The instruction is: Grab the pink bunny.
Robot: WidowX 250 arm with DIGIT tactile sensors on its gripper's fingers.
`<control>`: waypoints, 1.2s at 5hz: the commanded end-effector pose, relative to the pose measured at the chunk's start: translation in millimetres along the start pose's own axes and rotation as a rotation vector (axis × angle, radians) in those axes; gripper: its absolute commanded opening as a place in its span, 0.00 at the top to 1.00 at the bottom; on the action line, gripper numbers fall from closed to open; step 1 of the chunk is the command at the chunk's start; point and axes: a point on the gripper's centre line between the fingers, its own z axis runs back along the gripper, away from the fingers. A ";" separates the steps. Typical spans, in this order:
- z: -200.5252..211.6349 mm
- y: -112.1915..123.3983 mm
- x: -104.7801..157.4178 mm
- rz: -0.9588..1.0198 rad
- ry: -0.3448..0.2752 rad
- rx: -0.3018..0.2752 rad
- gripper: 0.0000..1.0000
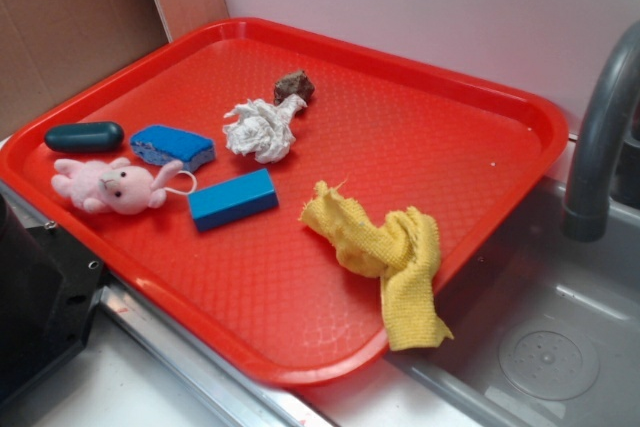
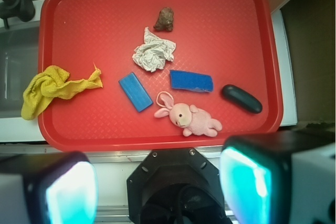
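The pink bunny (image 1: 112,185) lies on its side near the left front edge of the red tray (image 1: 420,137), with its white string loop toward the blue block. In the wrist view the bunny (image 2: 190,119) lies close to the tray's near rim (image 2: 157,142). My gripper (image 2: 160,187) is open and empty, high above and back from the tray; its two teal-padded fingers (image 2: 71,192) frame the bottom of the wrist view. Only the robot's black base (image 1: 40,297) shows in the exterior view; the gripper is out of sight there.
On the tray lie a dark oval object (image 1: 84,136), a blue sponge (image 1: 172,146), a blue block (image 1: 232,198), a crumpled white tissue wad (image 1: 262,130), a brown lump (image 1: 294,85) and a yellow cloth (image 1: 390,252) hanging over the edge. A sink with grey faucet (image 1: 600,137) is at right.
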 end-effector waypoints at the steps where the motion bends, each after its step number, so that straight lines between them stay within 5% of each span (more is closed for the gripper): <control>1: 0.0 0.0 0.0 0.000 0.000 0.000 0.00; 2: -49.7 16.5 -0.4 -0.246 0.026 -0.039 0.00; 3: -98.3 33.2 -2.4 -0.332 0.032 0.004 0.00; 4: -147.4 49.3 -11.8 -0.322 0.041 -0.018 0.00; 6: -207.2 61.7 -10.2 -0.339 0.108 0.043 0.00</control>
